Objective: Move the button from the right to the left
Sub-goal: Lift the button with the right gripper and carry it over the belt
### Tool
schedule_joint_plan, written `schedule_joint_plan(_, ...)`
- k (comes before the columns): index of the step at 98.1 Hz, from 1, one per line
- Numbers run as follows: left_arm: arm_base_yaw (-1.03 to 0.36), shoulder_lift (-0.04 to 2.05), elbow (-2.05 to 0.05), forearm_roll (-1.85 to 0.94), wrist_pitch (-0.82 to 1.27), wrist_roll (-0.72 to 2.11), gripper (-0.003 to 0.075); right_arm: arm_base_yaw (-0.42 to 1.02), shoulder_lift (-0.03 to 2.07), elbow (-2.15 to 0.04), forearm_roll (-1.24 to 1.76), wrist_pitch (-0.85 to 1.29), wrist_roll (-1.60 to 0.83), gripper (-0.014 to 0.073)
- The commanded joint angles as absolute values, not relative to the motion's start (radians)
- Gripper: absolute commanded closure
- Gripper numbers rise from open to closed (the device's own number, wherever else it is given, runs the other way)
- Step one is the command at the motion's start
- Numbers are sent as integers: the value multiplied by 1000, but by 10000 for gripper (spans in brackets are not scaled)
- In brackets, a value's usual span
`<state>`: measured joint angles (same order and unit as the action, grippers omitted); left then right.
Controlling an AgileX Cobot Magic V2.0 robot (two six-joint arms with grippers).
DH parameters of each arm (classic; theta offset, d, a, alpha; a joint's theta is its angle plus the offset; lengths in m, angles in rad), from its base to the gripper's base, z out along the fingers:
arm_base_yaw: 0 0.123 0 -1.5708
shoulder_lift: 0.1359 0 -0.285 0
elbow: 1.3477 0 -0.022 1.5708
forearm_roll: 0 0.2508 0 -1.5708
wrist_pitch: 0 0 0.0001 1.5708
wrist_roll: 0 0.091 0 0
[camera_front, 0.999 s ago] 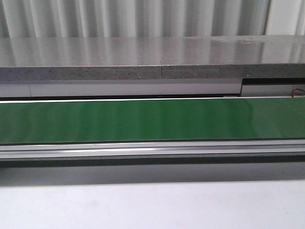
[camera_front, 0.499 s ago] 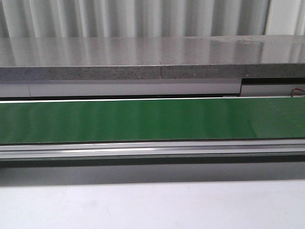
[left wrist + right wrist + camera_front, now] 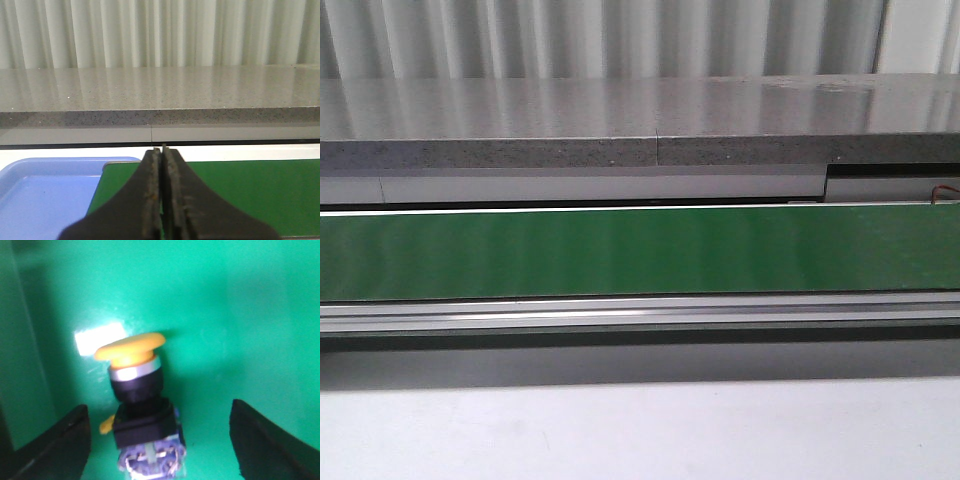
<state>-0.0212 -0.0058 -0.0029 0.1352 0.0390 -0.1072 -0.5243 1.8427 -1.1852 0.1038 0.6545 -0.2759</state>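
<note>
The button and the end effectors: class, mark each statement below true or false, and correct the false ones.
1. The button has a yellow cap. True.
2. The right end effector is shut on the button. False: its fingers stand open, one on either side, not touching it.
3. The left end effector is shut and holds nothing. True.
4. The button lies in the blue tray. False: it lies on the green belt.
5. The front view shows the button on the belt. False: no button is visible there.
</note>
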Motion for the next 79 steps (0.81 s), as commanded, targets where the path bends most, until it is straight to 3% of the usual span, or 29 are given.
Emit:
schedule_joint_plan(1, -19, -39, 23, 126, -47, -118, 740, -534, 1830, -1231, 118, 632, -289, 28)
schedule_joint_plan(11, -19, -39, 23, 126, -47, -118, 740, -534, 1854, -1246, 122, 649, -289, 102)
schedule_joint_plan(23, -19, -39, 23, 126, -47, -118, 740, -534, 1875, -1247, 128, 659, -289, 276)
schedule_joint_plan(30, -19, -39, 23, 126, -47, -118, 740, -534, 1885, -1247, 138, 664, -289, 333)
schedule_joint_plan(79, -19, -39, 23, 126, -47, -118, 740, -531, 1784, -1326, 221, 760, -289, 361)
